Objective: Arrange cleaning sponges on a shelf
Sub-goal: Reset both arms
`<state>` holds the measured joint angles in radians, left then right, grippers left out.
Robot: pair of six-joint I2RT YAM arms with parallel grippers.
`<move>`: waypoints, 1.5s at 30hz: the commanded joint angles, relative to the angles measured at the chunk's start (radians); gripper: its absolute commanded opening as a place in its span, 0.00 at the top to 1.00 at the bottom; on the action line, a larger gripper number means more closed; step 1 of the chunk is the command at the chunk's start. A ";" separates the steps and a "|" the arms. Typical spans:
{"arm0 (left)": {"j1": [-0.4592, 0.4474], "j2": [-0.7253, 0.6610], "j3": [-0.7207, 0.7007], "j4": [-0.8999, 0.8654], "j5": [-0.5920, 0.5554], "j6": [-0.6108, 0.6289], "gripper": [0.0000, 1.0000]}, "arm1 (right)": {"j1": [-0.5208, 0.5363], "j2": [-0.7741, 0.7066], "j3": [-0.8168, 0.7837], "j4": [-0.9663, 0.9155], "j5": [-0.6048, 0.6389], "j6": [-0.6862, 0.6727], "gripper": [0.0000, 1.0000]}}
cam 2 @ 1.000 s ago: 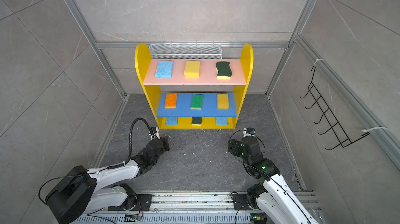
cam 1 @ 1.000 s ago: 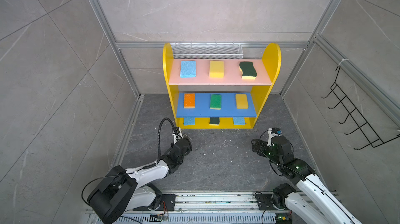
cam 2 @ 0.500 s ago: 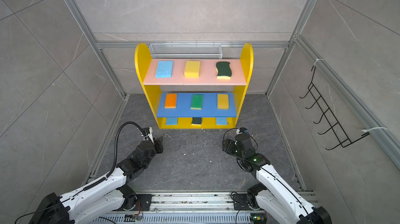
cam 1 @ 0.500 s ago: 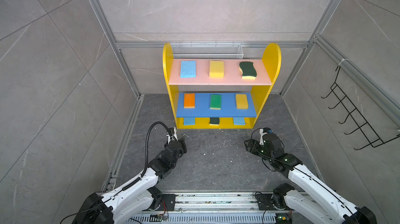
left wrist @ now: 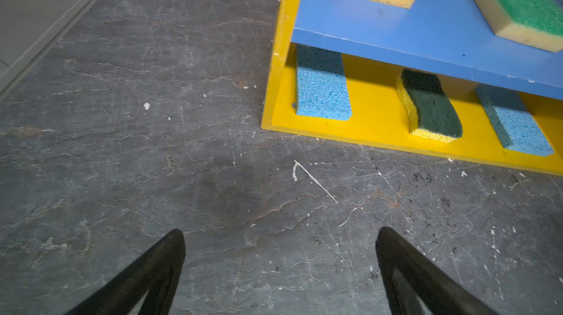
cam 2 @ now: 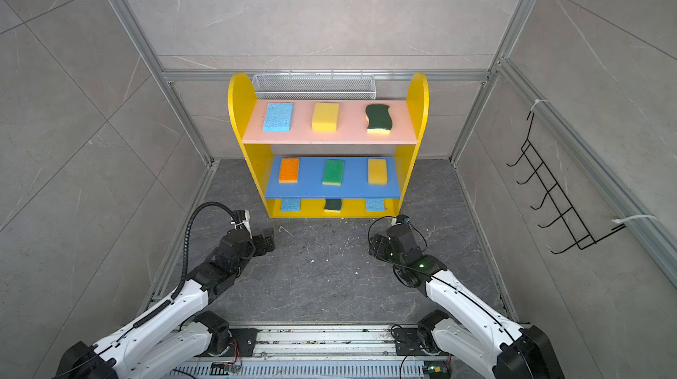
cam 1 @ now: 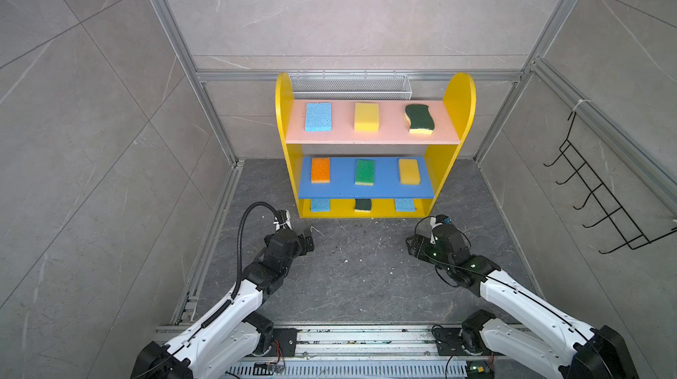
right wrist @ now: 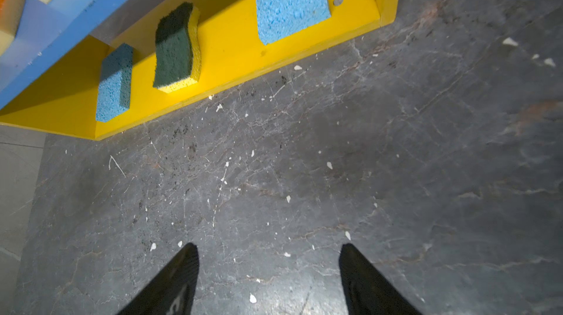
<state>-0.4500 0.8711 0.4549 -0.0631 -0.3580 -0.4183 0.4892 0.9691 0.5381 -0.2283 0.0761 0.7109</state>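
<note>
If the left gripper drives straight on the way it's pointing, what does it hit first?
Probably the bare floor just ahead of the left gripper, which seems tilted downward. Beyond that stands the left front corner of the shelf. Depth is unclear.

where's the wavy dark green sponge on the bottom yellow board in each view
In a top view: the dark green sponge peeks out under the blue board, mid yellow base.
In a top view: same spot, mostly covered.
Left wrist: seen nearly whole, between two light blue sponges.
Right wrist: between them again.
Shared landmark: the blue board just above it.
</note>
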 commanded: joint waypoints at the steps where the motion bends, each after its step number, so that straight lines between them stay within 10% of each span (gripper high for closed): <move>1: 0.088 -0.030 0.024 -0.004 0.083 0.050 0.00 | 0.005 -0.002 0.047 -0.043 0.065 -0.021 0.23; 21: 0.709 0.270 -0.005 0.341 0.216 -0.049 0.00 | -0.287 0.109 0.127 0.010 0.106 -0.223 0.13; 45: 0.742 0.481 -0.009 0.594 0.262 0.110 0.00 | -0.616 0.330 0.026 0.490 -0.042 -0.359 0.15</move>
<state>0.2871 1.3281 0.3862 0.4904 -0.1459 -0.3622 -0.1249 1.2755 0.5743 0.1661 0.0505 0.4015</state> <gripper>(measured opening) 0.998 0.847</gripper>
